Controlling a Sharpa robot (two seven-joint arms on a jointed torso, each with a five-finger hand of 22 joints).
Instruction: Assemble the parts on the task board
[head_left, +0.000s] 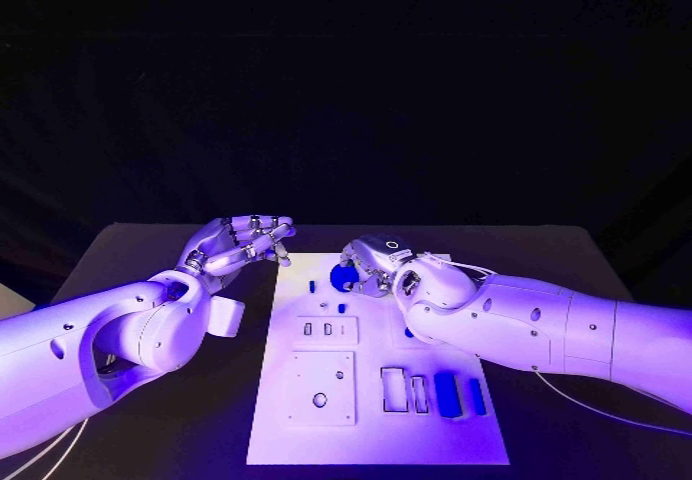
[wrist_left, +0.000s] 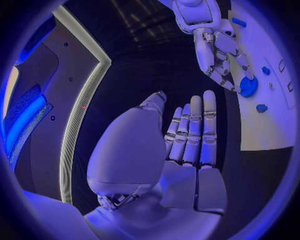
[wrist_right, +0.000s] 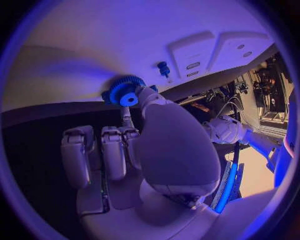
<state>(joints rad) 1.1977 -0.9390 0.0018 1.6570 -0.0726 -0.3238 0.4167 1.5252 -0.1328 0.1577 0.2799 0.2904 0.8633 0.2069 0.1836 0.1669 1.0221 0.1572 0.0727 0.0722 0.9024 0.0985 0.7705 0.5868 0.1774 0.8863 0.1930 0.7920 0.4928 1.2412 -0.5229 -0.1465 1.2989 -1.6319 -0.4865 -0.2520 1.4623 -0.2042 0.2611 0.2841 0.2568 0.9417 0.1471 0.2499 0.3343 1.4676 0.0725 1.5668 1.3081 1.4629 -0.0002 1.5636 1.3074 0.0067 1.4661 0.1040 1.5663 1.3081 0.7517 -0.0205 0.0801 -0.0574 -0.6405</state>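
Your right hand (head_left: 387, 266) pinched the toothed blue plastic gear (wrist_right: 125, 91) over the white task board's (head_left: 368, 430) far end. Your left hand (head_left: 238, 245) hung open and empty. Next, I judge, you needed to seat it.

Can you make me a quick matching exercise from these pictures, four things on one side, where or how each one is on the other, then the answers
Things:
1. blue gear
2. left hand
3. task board
4. two blue bars

Places or states:
A. white plate lying flat in the middle of the table
B. held by the fingers of the right hand
C. lying side by side at the board's near right
D. holding nothing, beside the board's far left edge

Pairs: 1-B, 2-D, 3-A, 4-C
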